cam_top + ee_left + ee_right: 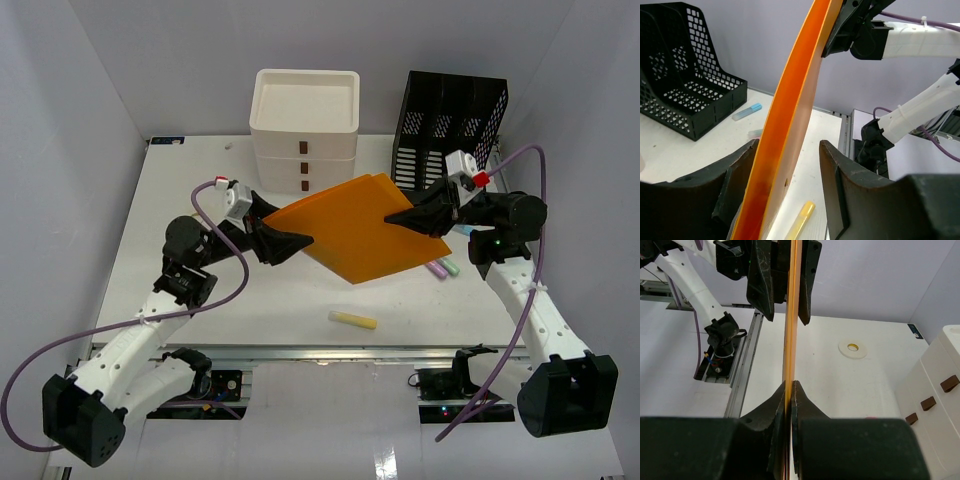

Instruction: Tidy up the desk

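An orange folder [365, 228] hangs in the air above the white desk [200, 290], held edge-on between my two arms. My right gripper [400, 218] is shut on its right edge; the right wrist view shows the fingers [790, 385] pinching the thin folder [791, 315]. My left gripper [295, 243] is at the folder's left corner. In the left wrist view its jaws [789, 145] stand apart around the folder [795, 100], which lies against the left finger, with a gap to the right finger.
A cream three-drawer unit [304, 130] and a black mesh file organizer [450, 125] stand at the back. A yellow highlighter [352, 319] lies near the front rail. Pink and green markers [443, 267] lie under the right arm. A white tape roll [853, 349] lies on the desk.
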Motion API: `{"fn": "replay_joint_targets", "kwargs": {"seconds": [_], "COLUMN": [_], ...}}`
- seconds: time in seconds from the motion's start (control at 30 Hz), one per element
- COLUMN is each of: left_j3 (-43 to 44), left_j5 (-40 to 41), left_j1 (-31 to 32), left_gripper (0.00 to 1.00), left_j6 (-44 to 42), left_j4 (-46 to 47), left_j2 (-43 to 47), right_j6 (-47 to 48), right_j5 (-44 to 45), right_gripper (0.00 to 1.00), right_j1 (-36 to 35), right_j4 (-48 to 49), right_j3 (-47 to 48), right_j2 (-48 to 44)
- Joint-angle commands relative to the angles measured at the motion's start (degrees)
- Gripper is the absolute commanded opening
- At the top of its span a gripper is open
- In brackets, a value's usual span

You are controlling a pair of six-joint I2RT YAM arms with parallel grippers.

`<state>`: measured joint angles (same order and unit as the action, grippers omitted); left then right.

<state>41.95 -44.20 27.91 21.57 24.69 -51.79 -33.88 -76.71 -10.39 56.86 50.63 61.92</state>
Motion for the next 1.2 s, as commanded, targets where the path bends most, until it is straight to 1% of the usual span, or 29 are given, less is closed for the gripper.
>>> {"fn": "replay_joint_targets", "kwargs": {"seconds": [0.0, 0.03, 0.13, 0.23, 0.27, 0.3, 0.4, 0.43, 0.47, 0.5, 0.53, 0.57, 0.6, 0.63, 0.67, 0.7, 0.77, 0.83, 0.93, 1.03, 1.1, 1.17], "left_j3": [0.4, -0.2, -2.9, -3.9, -4.1, -4.2, -3.9, -3.7, -3.4, -2.7, -1.6, -0.6, 0.4, 1.4, 2.4, 3.9, 7.7, 10.6, 19.5, 25.2, 31.0, 35.7], "left_j5": [-6.6, -7.1, -6.3, -5.2, -4.7, -4.2, -1.8, -0.9, 0.2, 1.7, 3.5, 6.1, 9.1, 12.5, 15.2, 16.9, 19.9, 20.9, 21.9, 23.2, 24.8, 26.6], "left_j1": [0.2, 0.2, 0.2, 0.2, 0.2, 0.2, 0.3, 0.3, 0.3, 0.3, 0.2, 0.3, 0.3, 0.3, 0.3, 0.3, 0.3, 0.2, 0.4, 1.3, 2.8, 4.4], "left_gripper": [0.59, 0.57, 0.32, 0.02, 0.00, 0.00, 0.00, 0.00, 0.00, 0.00, 0.00, 0.00, 0.00, 0.00, 0.00, 0.00, 0.00, 0.00, 0.00, 0.00, 0.00, 0.00], "left_j6": [2.9, 3.9, 6.2, 8.2, 9.0, 9.3, 9.8, 9.6, 9.4, 8.6, 7.1, 5.6, 4.3, 3.2, 2.4, 1.9, 1.0, 0.7, 0.7, 0.3, -0.3, -1.1], "left_j4": [6.3, 8.8, 16.5, 22.2, 23.3, 24.0, 24.9, 24.5, 23.4, 20.5, 16.4, 14.5, 12.2, 9.1, 6.9, 6.0, 4.7, 3.8, 2.4, 2.0, 1.6, 1.8], "left_j2": [-2.6, -2.8, -3.2, -3.7, -3.8, -3.8, -3.6, -3.4, -3.1, -2.6, -2.0, -1.7, -1.5, -1.5, -1.7, -2.3, -4.1, -7.6, -14.3, -20.6, -26.0, -30.5], "right_j6": [1.2, -0.5, -4.9, -5.4, -5.1, -4.6, 0.5, 2.1, 3.8, 6.2, 9.1, 14.7, 22.3, 32.7, 39.5, 41.7, 43.3, 43.6, 42.6, 42.7, 43.1, 43.3], "right_j5": [3.0, 3.6, 4.9, 5.1, 5.1, 5.1, 5.2, 5.3, 5.5, 6.5, 8.0, 9.2, 12.1, 18.0, 23.1, 28.0, 38.3, 43.7, 55.7, 63.4, 65.5, 66.4], "right_gripper": [0.08, 0.08, 0.08, 0.08, 0.08, 0.08, 0.13, 0.25, 0.34, 0.43, 0.60, 0.72, 0.82, 0.92, 0.97, 0.95, 0.90, 0.90, 0.90, 0.90, 0.90, 0.90], "right_j1": [-0.8, -0.9, -0.8, -0.8, -0.8, -0.8, -0.6, -0.4, -0.1, 0.7, 2.0, 3.0, 3.7, 4.1, 4.4, 5.2, 7.7, 9.7, 12.7, 13.3, 13.5, 13.6], "right_j4": [0.0, 0.8, 5.8, 5.4, 4.9, 3.7, -1.3, -3.1, -5.3, -9.6, -15.7, -24.1, -32.6, -40.7, -47.1, -50.2, -53.4, -53.4, -55.0, -57.6, -60.2, -60.7], "right_j3": [0.9, 0.7, 0.7, 1.0, 1.0, 0.9, 0.6, 0.8, 1.0, 1.2, 1.7, 2.9, 4.4, 6.2, 7.5, 7.5, 5.6, 3.2, -2.5, -7.3, -10.6, -15.1], "right_j2": [-1.5, -1.4, -0.6, -0.4, -0.5, -0.7, -1.2, -1.5, -1.6, -2.0, -2.8, -3.6, -4.5, -5.3, -6.1, -7.0, -9.3, -12.3, -17.0, -21.4, -25.4, -29.0]}}
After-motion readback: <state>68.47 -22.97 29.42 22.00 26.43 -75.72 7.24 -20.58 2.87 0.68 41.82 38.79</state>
